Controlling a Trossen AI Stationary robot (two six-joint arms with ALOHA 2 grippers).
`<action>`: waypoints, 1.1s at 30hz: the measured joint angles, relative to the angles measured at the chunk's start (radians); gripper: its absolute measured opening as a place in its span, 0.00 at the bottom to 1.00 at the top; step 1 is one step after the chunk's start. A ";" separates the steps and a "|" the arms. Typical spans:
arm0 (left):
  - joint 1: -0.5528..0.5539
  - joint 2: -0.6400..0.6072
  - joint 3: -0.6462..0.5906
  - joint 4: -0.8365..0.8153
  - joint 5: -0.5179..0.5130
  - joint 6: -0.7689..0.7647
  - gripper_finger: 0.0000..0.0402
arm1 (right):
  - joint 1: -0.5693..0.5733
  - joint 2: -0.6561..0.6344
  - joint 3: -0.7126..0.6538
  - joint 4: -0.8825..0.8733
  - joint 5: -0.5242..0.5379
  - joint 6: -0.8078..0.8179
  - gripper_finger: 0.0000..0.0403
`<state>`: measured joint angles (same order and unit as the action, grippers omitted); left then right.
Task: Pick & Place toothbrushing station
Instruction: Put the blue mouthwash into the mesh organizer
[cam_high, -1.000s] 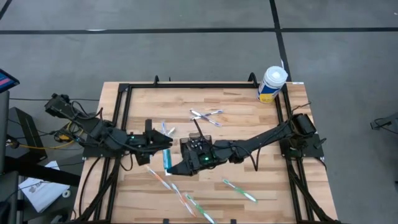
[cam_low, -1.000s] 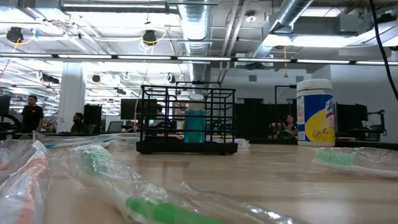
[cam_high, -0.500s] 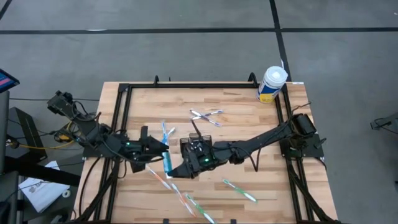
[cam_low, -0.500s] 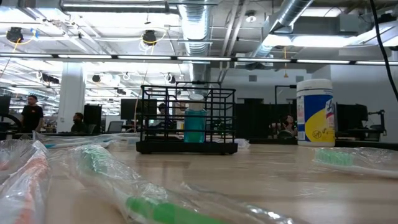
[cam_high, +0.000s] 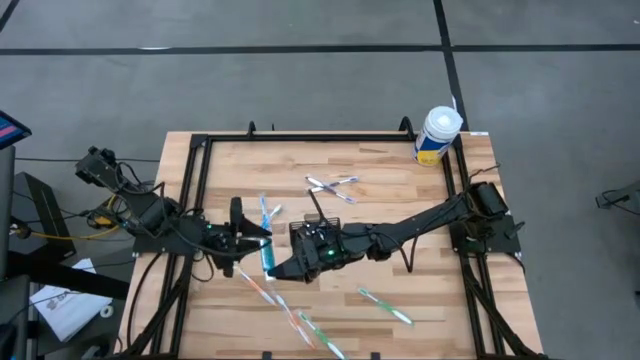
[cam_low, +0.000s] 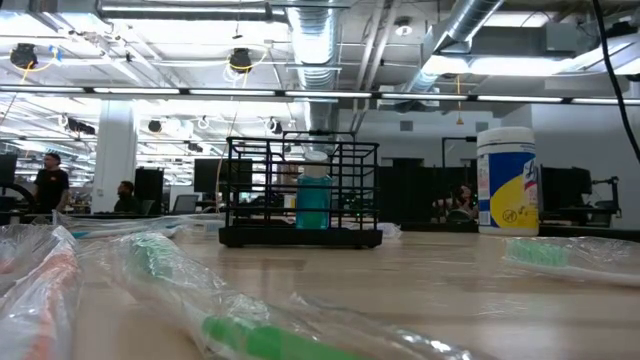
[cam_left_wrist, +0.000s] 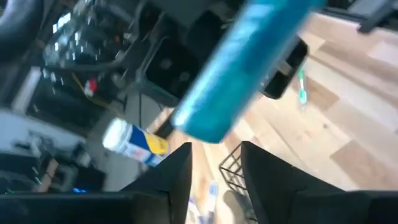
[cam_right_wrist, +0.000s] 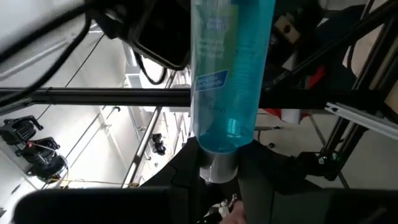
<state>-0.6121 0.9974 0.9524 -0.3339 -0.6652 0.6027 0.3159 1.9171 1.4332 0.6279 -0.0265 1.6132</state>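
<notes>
Holding a teal bottle (cam_right_wrist: 231, 68) by its silver cap end, the right claw (cam_high: 283, 268) sits near the middle of the tabletop (cam_high: 400, 205), just left of the black wire-mesh toothbrushing station (cam_high: 318, 235). Its wrist view shows the two fingers pinched narrowly around the bottle's neck, so the grip looks firm. In the high view the bottle lies as a teal streak between the two arms, with its free end pointing to the far side.

The left claw (cam_high: 252, 232) hovers close on the bottle's left. Its wrist view shows the teal bottle out in front of its fingers (cam_left_wrist: 174, 177), which stand parted with a gap between them and nothing inside; I think it is moving in to take the bottle, though the angle is poor.

The low view shows the station upright with something teal standing in or just behind it (cam_low: 313, 200); which one I cannot tell from that level.

Several wrapped toothbrushes (cam_high: 385, 306) lie scattered on the tabletop, and a white-and-yellow wipes tub (cam_high: 436, 135) stands at the far right corner.

The step in hand looks like the handover of the bottle from the right claw to the left. Next the left claw must close on the bottle before the right claw lets go.
</notes>
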 joint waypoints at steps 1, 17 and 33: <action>0.008 0.000 0.000 0.000 0.003 -0.028 0.36 | -0.001 0.000 0.000 0.000 -0.001 0.000 0.17; 0.024 0.000 0.000 0.006 0.037 0.139 0.60 | -0.017 0.000 0.000 -0.002 -0.067 0.027 0.16; -0.025 0.000 0.001 0.117 0.094 0.335 0.34 | -0.057 -0.001 0.000 -0.018 -0.142 0.037 0.16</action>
<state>-0.6373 0.9977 0.9535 -0.2169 -0.5713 0.9379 0.2588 1.9160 1.4334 0.6098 -0.1683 1.6505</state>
